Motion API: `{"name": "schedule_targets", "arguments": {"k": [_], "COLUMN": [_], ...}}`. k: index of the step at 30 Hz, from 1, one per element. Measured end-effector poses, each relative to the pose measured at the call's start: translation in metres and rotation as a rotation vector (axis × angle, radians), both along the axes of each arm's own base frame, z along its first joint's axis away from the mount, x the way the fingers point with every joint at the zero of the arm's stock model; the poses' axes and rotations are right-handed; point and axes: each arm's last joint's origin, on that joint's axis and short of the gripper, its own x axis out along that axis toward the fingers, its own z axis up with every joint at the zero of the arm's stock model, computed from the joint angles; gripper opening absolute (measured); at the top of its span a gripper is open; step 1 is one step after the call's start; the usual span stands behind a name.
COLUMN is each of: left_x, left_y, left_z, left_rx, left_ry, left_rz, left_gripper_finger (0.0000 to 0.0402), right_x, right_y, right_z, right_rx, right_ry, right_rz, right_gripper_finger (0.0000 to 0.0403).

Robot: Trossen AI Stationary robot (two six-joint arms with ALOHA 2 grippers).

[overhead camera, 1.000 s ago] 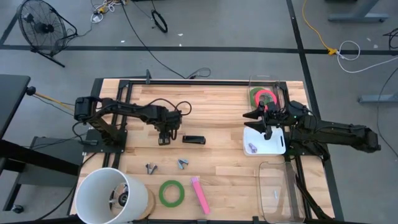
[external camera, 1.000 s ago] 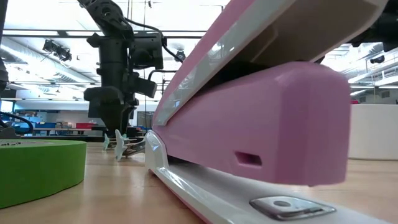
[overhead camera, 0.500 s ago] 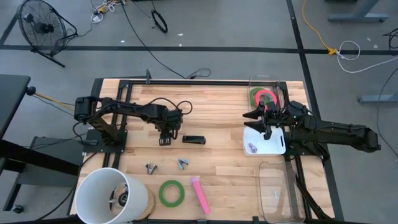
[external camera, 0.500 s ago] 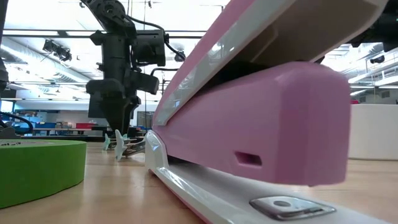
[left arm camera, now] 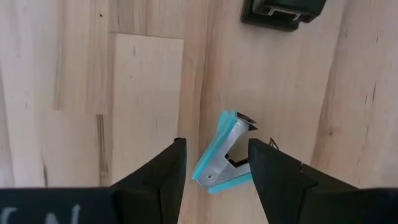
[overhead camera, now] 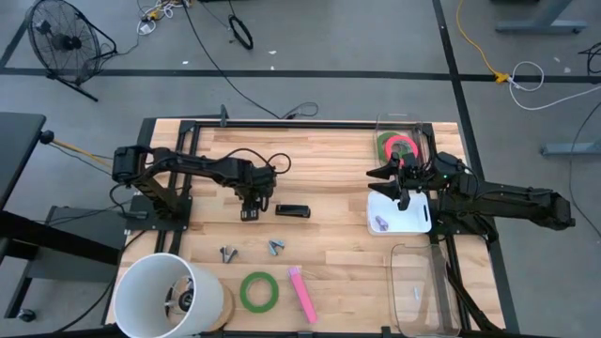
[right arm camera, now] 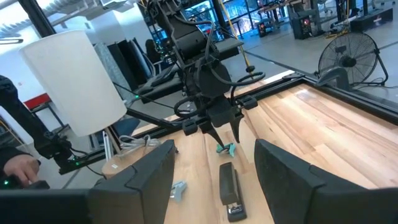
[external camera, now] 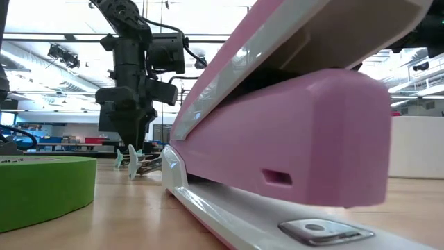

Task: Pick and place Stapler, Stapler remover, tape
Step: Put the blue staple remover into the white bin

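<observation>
The left gripper [overhead camera: 248, 208] hangs over the middle of the table [overhead camera: 329, 150], fingers spread, straddling a teal staple remover [left arm camera: 222, 154] in the left wrist view. The black stapler [overhead camera: 292, 210] lies just to its right. In the high view a remover [overhead camera: 276, 247] sits a little nearer than the gripper, and a second remover [overhead camera: 228, 253] lies to its left. The remover looks splayed and lies skewed between the fingers, so I judge a straight descent could pinch 1 handle only and let it twist or skid out; a finger landing on the metal jaw could also push it away.

The right gripper [overhead camera: 403, 194] waits over a white tray [overhead camera: 418, 221] at the right, fingers apart and holding nothing. A red-pink tape roll [overhead camera: 401, 146] and a green one under it sit in a clear bin [overhead camera: 380, 124] at the far right; another green roll [overhead camera: 258, 291] and the pink stapler [overhead camera: 301, 293] lie at the near edge, beside a white cylinder [overhead camera: 155, 296]. Carrying anything rightward risks clipping the black stapler or the waiting right arm.
</observation>
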Motion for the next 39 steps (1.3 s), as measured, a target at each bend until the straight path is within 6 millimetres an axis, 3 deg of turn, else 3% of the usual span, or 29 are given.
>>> {"name": "schedule_targets", "arguments": {"k": [11, 14, 17, 24, 31, 39], "left_x": [0.006, 0.007, 0.006, 0.012, 0.036, 0.081], "left_y": [0.001, 0.001, 0.001, 0.002, 0.007, 0.006], "left_z": [-0.024, -0.024, -0.022, -0.015, 0.036, 0.121], "left_rx": [-0.022, -0.025, -0.018, -0.026, 0.037, -0.025], "left_ry": [0.079, 0.070, 0.059, 0.043, -0.143, -0.729], "left_rz": [0.012, 0.012, 0.018, 0.075, 0.041, -0.235], "left_gripper_finger": [0.0170, 0.0126, 0.0042, 0.0034, 0.0034, 0.0034], "right_x": [0.000, 0.000, 0.000, 0.001, 0.005, 0.016], "right_y": [0.000, 0.000, 0.000, -0.001, -0.003, -0.007], "right_z": [0.000, 0.000, 0.000, -0.002, -0.005, -0.002], "right_rx": [0.001, 0.001, 0.001, 0.010, 0.018, -0.025], "right_ry": [0.003, 0.002, 0.003, 0.021, 0.044, -0.014], "right_rz": [0.000, 0.000, 0.000, -0.038, -0.068, -0.096], "right_gripper_finger": [0.0219, 0.0219, 0.0219, 0.0219, 0.0219, 0.0219]}}
